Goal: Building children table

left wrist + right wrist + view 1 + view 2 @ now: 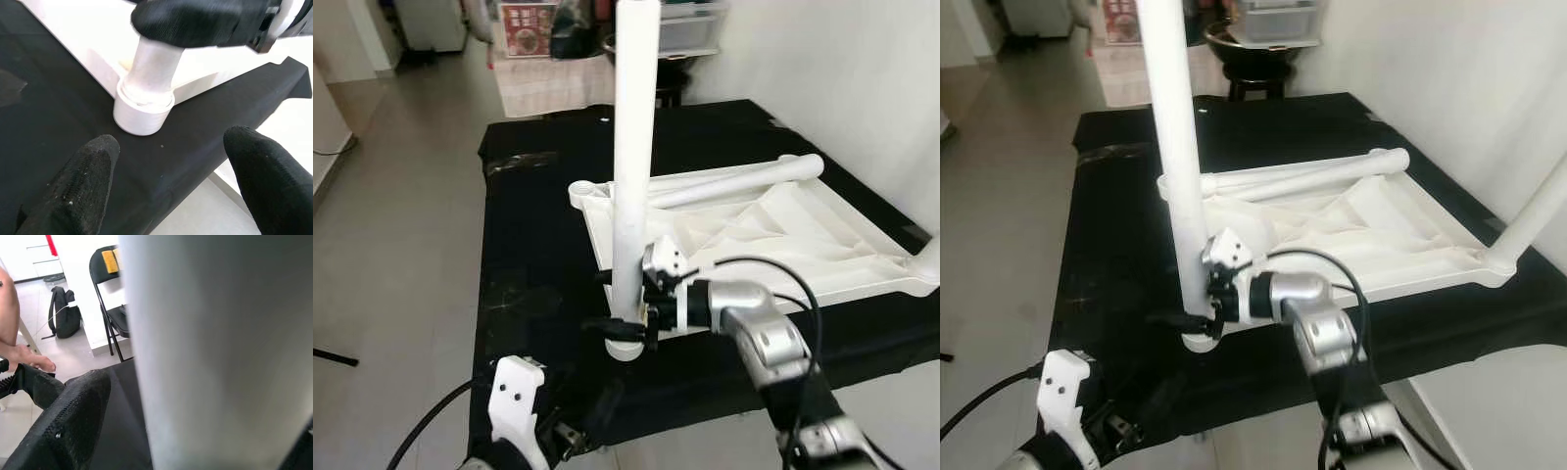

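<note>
While the white table top (783, 235) lies upside down on a black cloth (529, 284) that covers the work surface, a white table leg (634, 147) stands upright in the round socket (625, 348) at the top's near left corner. The right gripper (626, 318) is open around the lower part of that leg, just above the socket, its black fingers spread on either side of the tube. A second leg (734, 181) lies flat across the far edge of the table top, and a third leg (1533, 211) rises slanted from the near right corner, seen more fully from the right eye.

Low at the front edge of the cloth, the left gripper (578, 436) hangs free with nothing in it. Its wrist camera looks between its two spread fingers (83, 186) at the socket (142, 115) and the foot of the leg (154, 63), with one finger of the right gripper (195, 22) across the tube just above.

From the right wrist, the leg (220, 352) is a pale blur close beside one black finger (63, 431). Behind it stand a black folding chair (110, 298), a black backpack (66, 313) on the tiled floor (63, 352), and a person's bare foot (32, 360).
</note>
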Available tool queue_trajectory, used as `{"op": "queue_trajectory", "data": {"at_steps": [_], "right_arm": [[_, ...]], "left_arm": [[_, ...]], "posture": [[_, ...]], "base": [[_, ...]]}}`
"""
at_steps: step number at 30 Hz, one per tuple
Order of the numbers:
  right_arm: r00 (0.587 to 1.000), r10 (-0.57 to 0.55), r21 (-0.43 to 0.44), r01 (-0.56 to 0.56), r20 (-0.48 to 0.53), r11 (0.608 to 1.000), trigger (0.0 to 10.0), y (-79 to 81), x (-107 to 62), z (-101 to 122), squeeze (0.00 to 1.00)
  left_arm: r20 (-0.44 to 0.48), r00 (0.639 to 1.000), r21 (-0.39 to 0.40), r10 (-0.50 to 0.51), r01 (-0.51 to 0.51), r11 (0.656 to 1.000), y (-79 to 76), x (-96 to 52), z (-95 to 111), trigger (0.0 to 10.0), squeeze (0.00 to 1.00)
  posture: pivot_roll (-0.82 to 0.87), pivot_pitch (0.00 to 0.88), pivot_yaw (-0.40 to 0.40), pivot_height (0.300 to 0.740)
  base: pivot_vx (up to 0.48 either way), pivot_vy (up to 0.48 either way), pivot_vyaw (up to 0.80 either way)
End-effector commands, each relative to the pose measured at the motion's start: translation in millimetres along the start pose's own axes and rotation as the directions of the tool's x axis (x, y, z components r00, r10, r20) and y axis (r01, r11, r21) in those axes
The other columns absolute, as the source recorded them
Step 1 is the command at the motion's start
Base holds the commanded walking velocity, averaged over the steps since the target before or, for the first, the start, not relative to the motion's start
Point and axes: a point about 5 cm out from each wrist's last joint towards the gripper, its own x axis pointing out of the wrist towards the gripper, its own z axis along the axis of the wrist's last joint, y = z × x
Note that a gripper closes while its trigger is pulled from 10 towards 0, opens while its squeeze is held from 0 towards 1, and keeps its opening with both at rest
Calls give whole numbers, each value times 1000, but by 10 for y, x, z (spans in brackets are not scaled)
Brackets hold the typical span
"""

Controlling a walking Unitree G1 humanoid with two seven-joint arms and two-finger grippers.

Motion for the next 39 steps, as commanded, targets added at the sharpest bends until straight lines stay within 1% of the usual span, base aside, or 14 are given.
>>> {"op": "queue_trajectory", "data": {"at_steps": [1,3,5,6,16,26,27,28,29,31,32,33,34,39], "right_arm": [[999,53,18,-53,11,998,10000,-6,28,2,0],[998,68,26,-68,13,997,10000,-85,33,45,0],[997,82,31,-82,15,996,9098,-134,35,76,0],[996,84,35,-85,24,996,471,-184,44,109,0],[992,100,42,-103,73,994,0,-269,35,88,0],[990,-85,53,80,109,995,0,-315,-62,4,0],[971,-215,77,207,106,975,0,-267,-73,-78,0],[917,-391,107,383,80,918,0,-175,-63,-180,0],[917,-391,107,383,80,918,0,-175,-63,-180,0],[644,-764,90,764,-42,639,0,44,-155,-357,0],[567,-822,80,823,-59,562,0,203,-158,-376,0],[537,-841,78,843,-61,533,0,300,-153,-372,0],[554,-832,69,832,-46,550,0,376,-92,-361,0],[574,-818,41,819,-33,573,0,363,-12,-368,0]], "left_arm": [[2,1000,6,0,0,1000,-30,-14,9,10000,0],[-1,1000,4,-1,1,1000,-52,-37,11,10000,0],[-3,1000,3,-2,2,1000,-70,-56,13,10000,0],[-9,1000,1,-5,5,1000,-93,-76,13,10000,0],[-19,1000,-6,-11,11,1000,-148,-117,16,10000,0],[-17,1000,-8,-9,9,1000,-136,-94,12,10000,0],[-15,1000,-7,-7,7,1000,-121,-84,12,10000,0],[-12,1000,-5,-6,5,1000,-100,-75,14,10000,0],[-12,1000,-5,-6,5,1000,-100,-75,14,10000,0],[-8,1000,-2,-4,4,1000,-50,-53,18,10000,0],[-7,1000,-1,-5,5,1000,-29,-37,18,10000,0],[-6,1000,0,-7,7,1000,-16,-27,17,10000,0],[-6,1000,0,-8,8,1000,0,-15,14,10000,0],[-6,1000,2,-10,10,1000,32,21,9,10000,0]], "posture": [[102,146,-34,740],[112,164,-30,740],[115,167,-28,740],[125,178,-29,740],[124,193,-29,740],[104,178,-36,740],[84,174,-39,740],[73,169,-37,740],[73,169,-37,740],[48,160,-29,740],[43,149,-24,740],[43,149,-24,740],[33,136,-16,740],[35,117,-18,740]], "base": [[0,0,0],[0,0,0],[0,0,0],[0,0,0],[0,0,0],[0,0,0],[0,0,0],[0,0,0],[0,0,0],[0,0,0],[0,0,0],[0,0,0],[0,0,0],[0,0,0]]}}
